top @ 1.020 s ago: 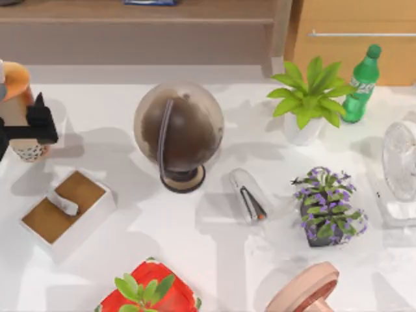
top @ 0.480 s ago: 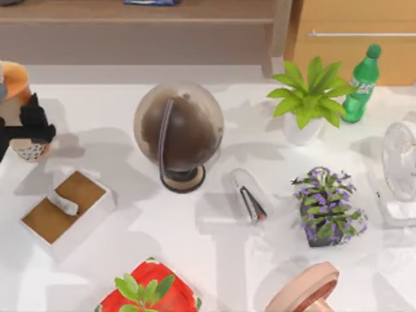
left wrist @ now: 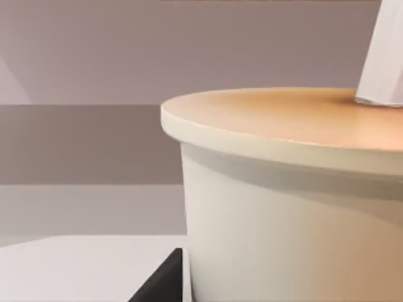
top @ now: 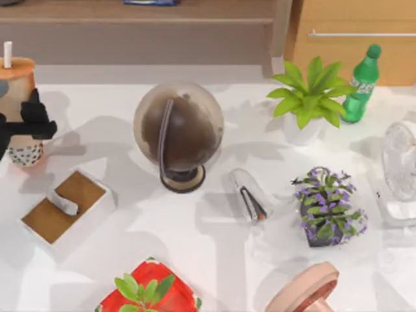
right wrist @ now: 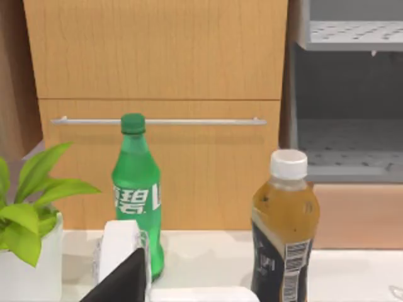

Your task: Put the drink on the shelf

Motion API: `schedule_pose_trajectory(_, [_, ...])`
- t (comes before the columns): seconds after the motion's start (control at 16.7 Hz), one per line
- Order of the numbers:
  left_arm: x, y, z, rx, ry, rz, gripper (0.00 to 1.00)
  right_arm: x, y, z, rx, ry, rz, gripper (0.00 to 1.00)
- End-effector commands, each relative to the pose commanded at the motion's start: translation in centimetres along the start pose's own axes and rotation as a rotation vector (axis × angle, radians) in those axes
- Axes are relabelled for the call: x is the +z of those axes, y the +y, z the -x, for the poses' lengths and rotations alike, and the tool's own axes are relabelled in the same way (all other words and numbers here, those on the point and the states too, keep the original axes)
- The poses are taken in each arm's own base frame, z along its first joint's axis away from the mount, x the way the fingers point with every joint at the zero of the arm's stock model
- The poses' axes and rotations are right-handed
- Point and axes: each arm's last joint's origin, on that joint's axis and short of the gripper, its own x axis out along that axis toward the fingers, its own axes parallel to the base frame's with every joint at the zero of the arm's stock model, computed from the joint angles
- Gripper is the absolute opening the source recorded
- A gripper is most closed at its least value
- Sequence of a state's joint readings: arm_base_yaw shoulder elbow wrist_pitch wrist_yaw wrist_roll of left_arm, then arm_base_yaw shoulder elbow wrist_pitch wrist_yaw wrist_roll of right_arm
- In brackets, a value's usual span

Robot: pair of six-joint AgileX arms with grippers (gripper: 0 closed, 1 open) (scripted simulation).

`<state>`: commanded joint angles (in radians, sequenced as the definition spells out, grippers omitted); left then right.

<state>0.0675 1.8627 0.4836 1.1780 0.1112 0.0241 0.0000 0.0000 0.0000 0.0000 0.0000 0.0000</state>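
At the far left of the frame, the left claw (top: 23, 127) is pinching the drink (top: 18, 97) around its middle. The tall cup could tip or slip on the rise, or clip the shelf (top: 136, 12) edge above.

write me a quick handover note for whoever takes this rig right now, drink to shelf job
Left gripper: at the top view's left edge of the table, shut on the drink, around its middle. The cup looks upright, straw up, speckled bottom close to the table.
Right gripper: a dark fingertip shows in its wrist view, facing the green soda bottle and the cabinet; whether it is open cannot be told.
Shelf: along the far edge, behind the globe; no drink on it.
Done: drink grasped.
Left: raise it, carry it back to the shelf board, set it down upright, release.
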Motion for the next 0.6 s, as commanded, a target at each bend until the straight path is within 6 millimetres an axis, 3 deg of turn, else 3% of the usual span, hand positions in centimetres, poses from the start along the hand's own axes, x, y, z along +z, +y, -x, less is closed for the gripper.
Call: schedule_pose_trajectory(0.6, [0.66,-0.09,0.04,-0.003,-0.009,-0.003,0.0,0.0,0.0,0.0,0.0,0.0,0.0,1.0])
